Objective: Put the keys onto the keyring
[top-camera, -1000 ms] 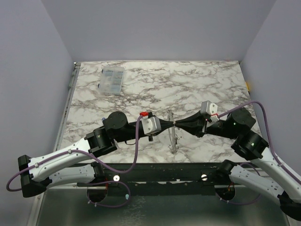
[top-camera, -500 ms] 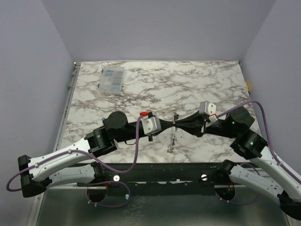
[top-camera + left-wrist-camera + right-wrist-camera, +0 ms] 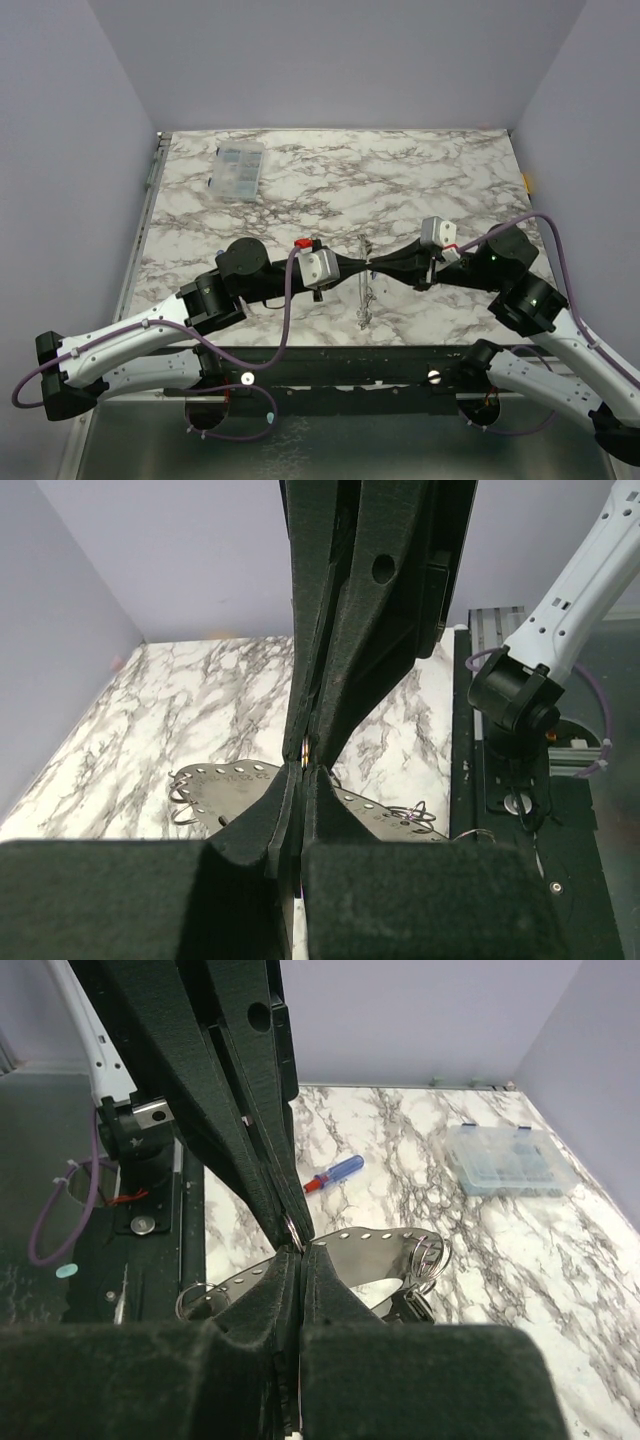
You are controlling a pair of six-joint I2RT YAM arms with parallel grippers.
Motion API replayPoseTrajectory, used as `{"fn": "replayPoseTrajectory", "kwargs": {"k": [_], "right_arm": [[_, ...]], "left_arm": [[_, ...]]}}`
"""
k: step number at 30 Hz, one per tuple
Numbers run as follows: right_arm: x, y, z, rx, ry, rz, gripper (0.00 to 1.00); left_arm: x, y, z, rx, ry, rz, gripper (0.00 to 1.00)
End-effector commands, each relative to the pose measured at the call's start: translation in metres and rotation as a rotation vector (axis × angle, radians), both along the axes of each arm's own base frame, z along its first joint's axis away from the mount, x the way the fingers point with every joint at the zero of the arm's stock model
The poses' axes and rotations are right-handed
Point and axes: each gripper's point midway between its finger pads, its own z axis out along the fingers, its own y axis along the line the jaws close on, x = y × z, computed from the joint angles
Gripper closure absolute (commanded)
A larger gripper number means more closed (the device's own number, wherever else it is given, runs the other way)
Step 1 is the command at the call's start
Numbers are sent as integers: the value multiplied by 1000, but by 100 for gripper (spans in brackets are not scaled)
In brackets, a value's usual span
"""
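Observation:
The keyring (image 3: 385,1250) is a flat grey band with a row of holes and thin wire rings (image 3: 428,1255) at its ends. In the top view it hangs edge-on (image 3: 365,290) between the two arms, above the table's near edge. My left gripper (image 3: 303,772) and right gripper (image 3: 300,1252) meet tip to tip at its upper part. Both are shut, with a thin metal ring of the keyring pinched where they meet. Small dark pieces (image 3: 415,1306) that look like key heads hang under the band; their blades are hidden.
A clear plastic box (image 3: 237,170) lies at the far left of the marble table (image 3: 420,190). A screwdriver (image 3: 335,1173) with a blue handle and red collar lies just beyond the left wrist. Grey walls stand on three sides.
The right gripper's jaws have closed. The keyring and both wrists have shifted slightly.

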Motion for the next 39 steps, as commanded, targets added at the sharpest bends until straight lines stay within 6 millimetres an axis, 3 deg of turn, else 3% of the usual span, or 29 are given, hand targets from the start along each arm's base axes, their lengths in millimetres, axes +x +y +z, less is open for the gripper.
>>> {"fn": "replayPoseTrajectory", "kwargs": {"k": [1,5,7,8,12,20,24,26,33,39], "right_arm": [[-8,3,-9,-52,8,55,99],[-7,5,-8,-67,22,57,96],[-7,5,-11,-92,41,64,67],[-7,5,-12,-101,46,65,61],[-8,4,-16,-113,51,70,57],[-14,6,-18,-97,64,100,73],[-20,10,-22,-112,83,150,94],[-22,11,-23,-118,84,167,99],[-16,7,-20,-115,57,126,99],[-13,4,-19,-129,41,101,99]], "left_arm": [[-11,2,19,-64,-18,-50,100],[-11,0,19,-61,-15,-50,100],[-9,0,20,-62,-19,-41,100],[-8,0,20,-63,-19,-34,100],[-7,1,23,-69,-26,-26,100],[-4,1,23,-66,-25,-14,100],[-4,0,22,-64,-26,-18,100],[-5,0,21,-60,-23,-20,100],[-3,3,12,-48,-2,0,99],[-4,9,4,-11,16,5,74]]}}
